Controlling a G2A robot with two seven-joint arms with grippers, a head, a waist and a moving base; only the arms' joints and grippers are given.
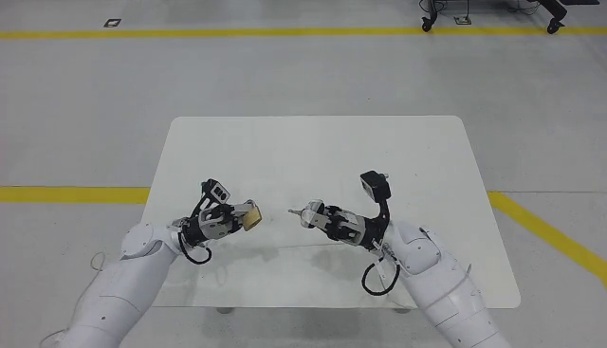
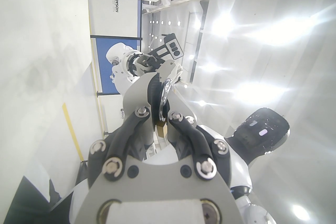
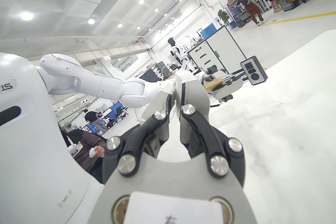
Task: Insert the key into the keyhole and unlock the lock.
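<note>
The left gripper [image 1: 237, 217] clamps the brass padlock [image 1: 251, 217] (its wrist view reveals the steel shackle [image 2: 166, 87]); the right gripper [image 1: 308, 216] pinches the key [image 1: 294, 213].

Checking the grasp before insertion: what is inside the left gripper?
The brass lock, clamped in the left gripper, shackle showing between the fingers. The fingers leave most of its body uncovered, but the keyhole cannot be seen.
</note>
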